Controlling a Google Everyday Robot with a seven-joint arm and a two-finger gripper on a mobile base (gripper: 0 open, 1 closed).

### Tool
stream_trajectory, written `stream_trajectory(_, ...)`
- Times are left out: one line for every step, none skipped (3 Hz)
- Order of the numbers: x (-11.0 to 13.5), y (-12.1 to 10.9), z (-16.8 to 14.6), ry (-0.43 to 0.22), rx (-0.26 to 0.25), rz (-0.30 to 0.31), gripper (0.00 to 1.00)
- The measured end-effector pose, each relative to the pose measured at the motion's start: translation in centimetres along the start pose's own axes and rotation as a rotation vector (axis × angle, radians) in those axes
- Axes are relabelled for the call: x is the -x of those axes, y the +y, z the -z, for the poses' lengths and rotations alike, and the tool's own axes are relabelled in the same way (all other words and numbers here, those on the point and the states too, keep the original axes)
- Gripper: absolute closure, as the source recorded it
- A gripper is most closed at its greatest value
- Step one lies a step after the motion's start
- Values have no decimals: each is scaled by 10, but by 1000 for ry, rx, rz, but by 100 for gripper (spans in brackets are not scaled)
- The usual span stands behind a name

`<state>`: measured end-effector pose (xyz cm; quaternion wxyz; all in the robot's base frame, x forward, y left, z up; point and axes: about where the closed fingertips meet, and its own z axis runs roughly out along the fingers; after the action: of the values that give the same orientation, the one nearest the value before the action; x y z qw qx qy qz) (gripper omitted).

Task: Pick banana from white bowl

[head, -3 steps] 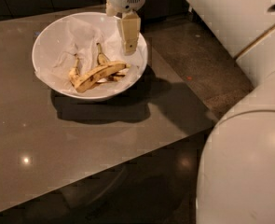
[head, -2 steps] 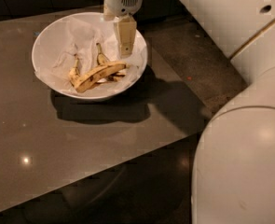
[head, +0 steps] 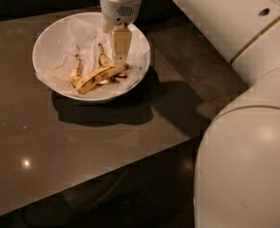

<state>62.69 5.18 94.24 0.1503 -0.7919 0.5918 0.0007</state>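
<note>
The white bowl, lined with crumpled white paper, stands on the table at the upper left. The banana, long, curved and yellow with dark speckles, lies across the bowl's near side. Two shorter bananas lie by it, one at its left end and one behind it. My gripper hangs down from its white wrist inside the bowl. Its tip is right at the banana's right end. Whether it touches the banana is not visible.
The bowl sits on a grey-brown table whose front edge runs diagonally from lower left to the right. A darker surface lies to the bowl's right. My bulky white arm fills the right side.
My gripper has moved left and down inside the bowl, closer to the banana's right end. The bananas and the bowl have not moved.
</note>
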Motion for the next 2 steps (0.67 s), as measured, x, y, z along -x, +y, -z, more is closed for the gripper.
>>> stream_trajectory(5, 3, -8, -17, 18, -31, 28)
stream_trajectory(6, 8, -20, -29, 38, -67, 34)
